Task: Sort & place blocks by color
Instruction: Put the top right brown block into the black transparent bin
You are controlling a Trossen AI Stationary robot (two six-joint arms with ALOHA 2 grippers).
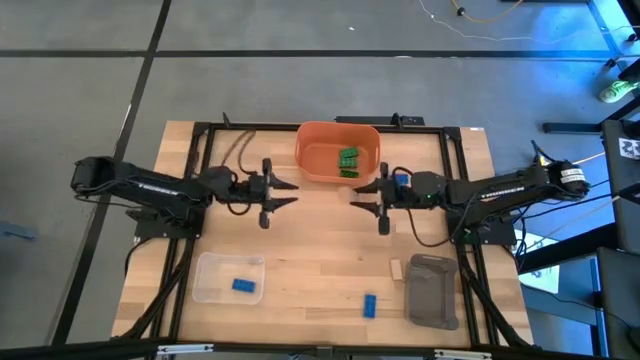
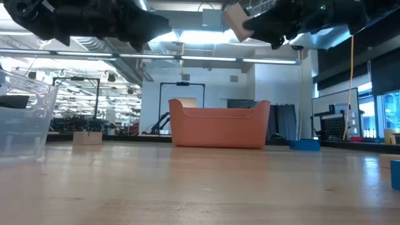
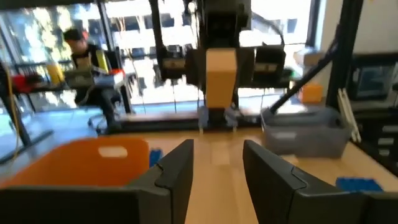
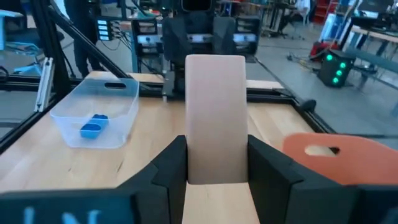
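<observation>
Here, the right gripper [image 4: 216, 163] is pinching a tan block [image 4: 216, 118] upright between its fingers, hovering above the middle of the wooden table [image 1: 320, 275], just in front of the orange bin [image 1: 337, 151]. Facing it, the left gripper [image 3: 217, 168] is hanging with its fingers spread and nothing between them. Green blocks [image 1: 348, 162] are lying inside the bin. Toward the near edge, one blue block [image 1: 243, 285] is sitting in the clear tray [image 1: 229, 277], another blue block [image 1: 369, 305] is lying on the bare wood, and a second tan block [image 1: 396, 267] is resting just beside the grey tray [image 1: 433, 290].
</observation>
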